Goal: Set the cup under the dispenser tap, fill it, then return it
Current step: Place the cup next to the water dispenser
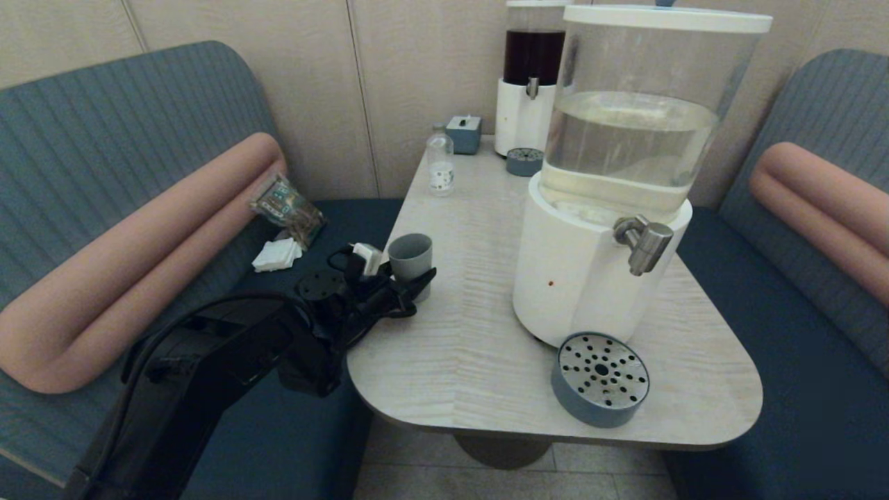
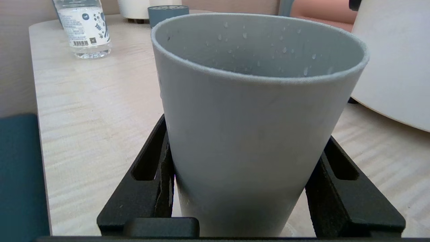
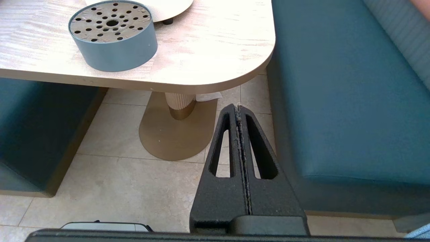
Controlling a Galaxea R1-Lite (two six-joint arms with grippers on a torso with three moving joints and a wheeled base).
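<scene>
The grey-blue cup (image 1: 410,257) stands upright at the left edge of the table (image 1: 472,347). My left gripper (image 1: 410,279) reaches in from the left, shut on the cup, one black finger on each side of its lower wall. In the left wrist view the cup (image 2: 255,134) fills the space between the fingers (image 2: 158,158), and droplets cling to its inner wall. The steel dispenser tap (image 1: 642,243) sticks out of the large white-based dispenser (image 1: 583,285), well to the right of the cup. My right gripper (image 3: 238,107) hangs shut and empty just off the table's edge, over the floor.
A round blue drip tray (image 1: 601,378) with a perforated steel top lies below the tap, also seen in the right wrist view as the drip tray (image 3: 112,35). A small clear bottle (image 1: 439,163), a tissue box (image 1: 464,133) and the dark-liquid dispenser (image 1: 531,76) stand at the back. Blue benches flank the table.
</scene>
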